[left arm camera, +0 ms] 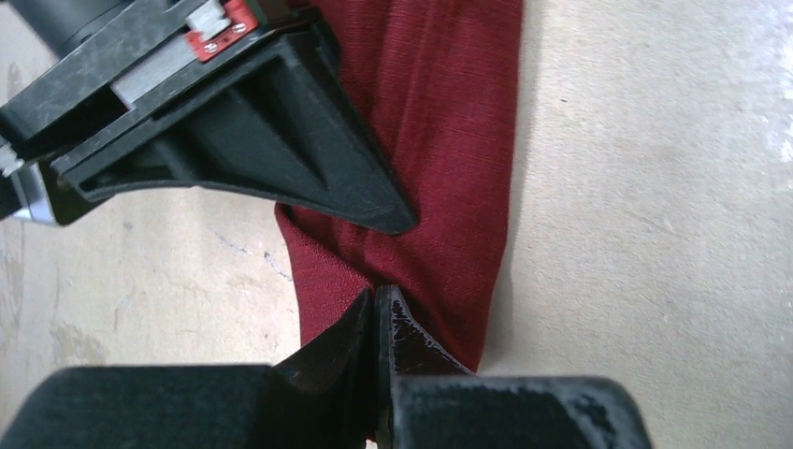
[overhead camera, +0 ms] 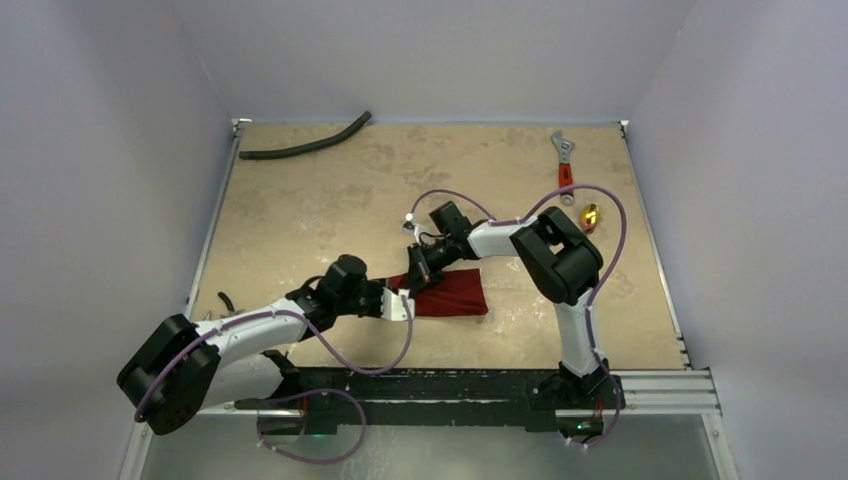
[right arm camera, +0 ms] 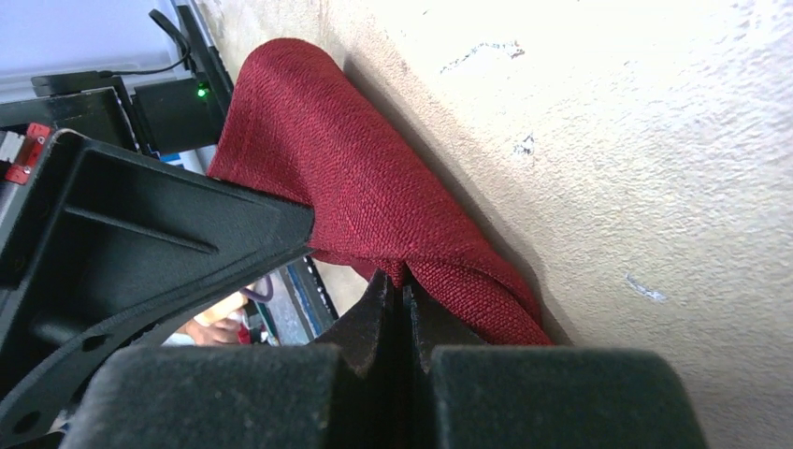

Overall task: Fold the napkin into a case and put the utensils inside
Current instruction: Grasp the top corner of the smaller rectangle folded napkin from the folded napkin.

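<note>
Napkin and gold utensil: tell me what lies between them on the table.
In the top view, the right arm crosses the stretch between the napkin and the gold utensil. Nothing else shows there; the arm hides part of the table.

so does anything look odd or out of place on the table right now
Two things don't fit a table-setting job: a red-handled wrench at the far right and a black hose at the far left. The napkin is bunched where the left hand and right hand pinch it.
</note>
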